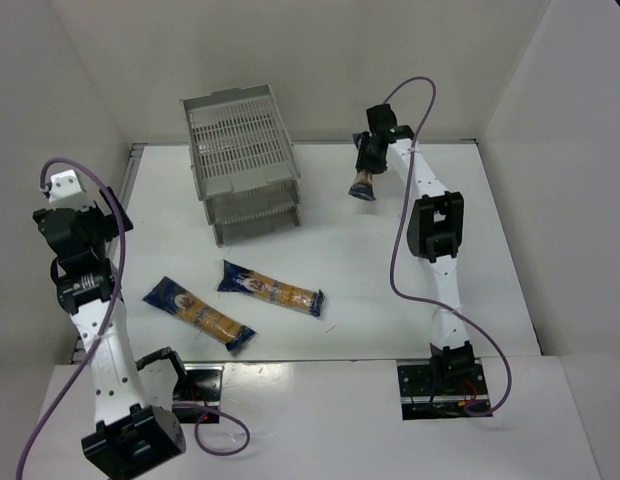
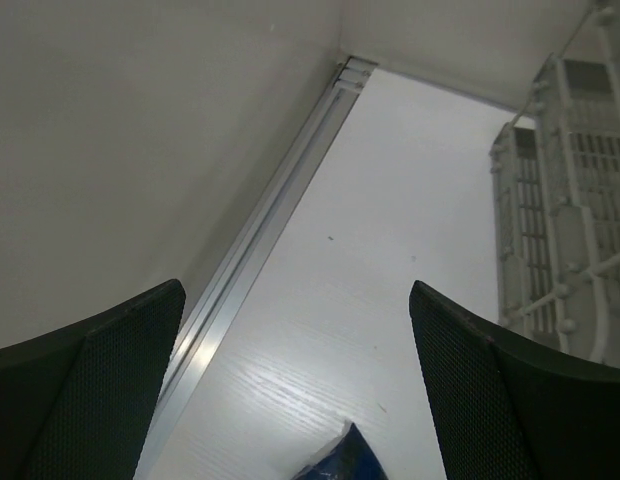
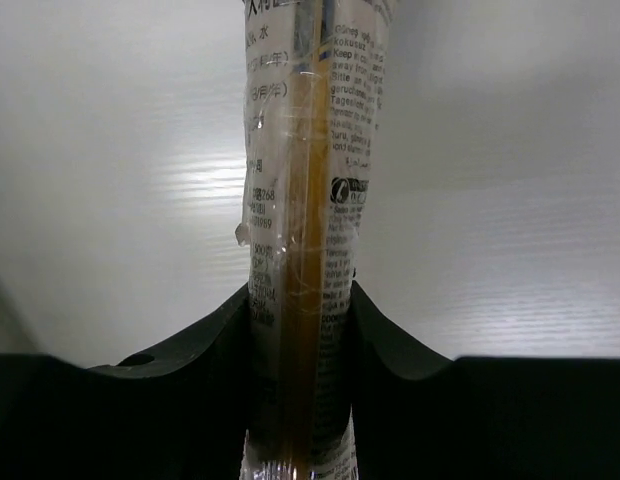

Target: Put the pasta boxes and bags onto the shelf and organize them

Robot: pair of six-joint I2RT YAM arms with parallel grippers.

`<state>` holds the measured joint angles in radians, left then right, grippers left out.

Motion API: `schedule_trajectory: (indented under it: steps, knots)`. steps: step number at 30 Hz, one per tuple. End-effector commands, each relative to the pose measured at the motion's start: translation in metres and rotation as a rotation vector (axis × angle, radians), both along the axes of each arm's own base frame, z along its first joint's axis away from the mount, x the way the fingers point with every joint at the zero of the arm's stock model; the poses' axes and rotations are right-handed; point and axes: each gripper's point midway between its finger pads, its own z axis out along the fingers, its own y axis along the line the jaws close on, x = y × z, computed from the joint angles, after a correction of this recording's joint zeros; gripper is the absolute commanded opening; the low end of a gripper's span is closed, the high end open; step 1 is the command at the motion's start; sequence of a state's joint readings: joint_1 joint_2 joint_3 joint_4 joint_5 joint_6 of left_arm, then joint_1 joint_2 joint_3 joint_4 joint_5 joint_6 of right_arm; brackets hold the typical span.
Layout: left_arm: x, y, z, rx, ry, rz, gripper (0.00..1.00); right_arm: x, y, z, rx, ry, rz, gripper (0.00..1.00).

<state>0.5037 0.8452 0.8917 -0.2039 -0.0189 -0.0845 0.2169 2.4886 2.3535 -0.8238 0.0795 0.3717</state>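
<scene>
Two pasta packets with dark blue ends lie on the table in the top view: one at the front left (image 1: pixel 198 313), one beside it toward the middle (image 1: pixel 270 288). My right gripper (image 1: pixel 369 160) is shut on a third packet (image 1: pixel 363 185), which hangs end-down above the table right of the grey tiered shelf (image 1: pixel 240 160). In the right wrist view the packet (image 3: pixel 305 200) runs up between my pads (image 3: pixel 215 330). My left gripper (image 1: pixel 75 240) is open and empty, raised near the left wall; a blue packet corner (image 2: pixel 340 458) shows below it.
White walls close in the table at left, back and right. A metal rail (image 2: pixel 260 240) runs along the left wall's foot. The shelf's side (image 2: pixel 560 200) shows at the right of the left wrist view.
</scene>
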Motion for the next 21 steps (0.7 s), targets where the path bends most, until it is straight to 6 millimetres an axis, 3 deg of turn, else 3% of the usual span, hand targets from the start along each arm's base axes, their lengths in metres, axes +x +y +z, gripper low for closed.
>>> schedule_trajectory:
  steps: [1, 2, 4, 5, 6, 7, 8, 9, 11, 13, 14, 15, 17, 19, 21]
  knots:
    - [0.002, -0.028, 0.024, 0.013, -0.124, -0.141, 1.0, 0.011, 0.037, 0.255, 0.18, -0.553, 0.152, 0.0]
    - [0.001, -0.032, 0.022, 0.011, -0.125, -0.157, 1.0, 0.005, 0.049, 0.277, 0.202, -0.6, 0.182, 0.0]
    - [-0.002, -0.045, 0.028, 0.017, -0.15, -0.213, 1.0, -0.023, 0.072, 0.356, 0.243, -0.769, 0.241, 0.0]
    - [-0.001, -0.046, 0.028, 0.016, -0.151, -0.223, 1.0, -0.032, 0.078, 0.372, 0.248, -0.804, 0.261, 0.0]
    - [-0.005, -0.053, 0.031, 0.02, -0.162, -0.245, 1.0, -0.059, 0.094, 0.432, 0.307, -0.945, 0.292, 0.0]
    - [-0.005, -0.053, 0.031, 0.02, -0.162, -0.245, 1.0, -0.067, 0.097, 0.445, 0.317, -0.977, 0.296, 0.0]
    - [-0.008, -0.054, 0.035, 0.027, -0.172, -0.246, 1.0, -0.077, 0.116, 0.454, 0.343, -1.001, 0.33, 0.0]
    - [-0.01, -0.057, 0.038, 0.026, -0.187, -0.254, 1.0, -0.081, 0.112, 0.467, 0.345, -1.035, 0.315, 0.0]
    - [-0.012, -0.06, 0.042, 0.033, -0.198, -0.264, 1.0, -0.108, 0.139, 0.499, 0.389, -1.133, 0.355, 0.0]
    - [-0.014, -0.063, 0.042, 0.032, -0.199, -0.273, 1.0, -0.119, 0.166, 0.503, 0.432, -1.16, 0.399, 0.0]
    - [-0.013, -0.067, 0.042, 0.014, -0.205, -0.281, 1.0, -0.144, 0.212, 0.507, 0.542, -1.161, 0.451, 0.0]
    - [-0.012, -0.067, 0.038, -0.003, -0.202, -0.279, 1.0, -0.146, 0.236, 0.496, 0.597, -1.125, 0.453, 0.0]
    - [-0.011, -0.071, 0.038, -0.031, -0.211, -0.284, 1.0, -0.137, 0.266, 0.47, 0.641, -1.073, 0.47, 0.0]
    - [-0.011, -0.071, 0.04, -0.045, -0.225, -0.283, 1.0, -0.134, 0.285, 0.459, 0.681, -1.056, 0.465, 0.0]
    - [-0.012, -0.073, 0.043, -0.05, -0.236, -0.282, 1.0, -0.118, 0.301, 0.437, 0.683, -1.05, 0.439, 0.0]
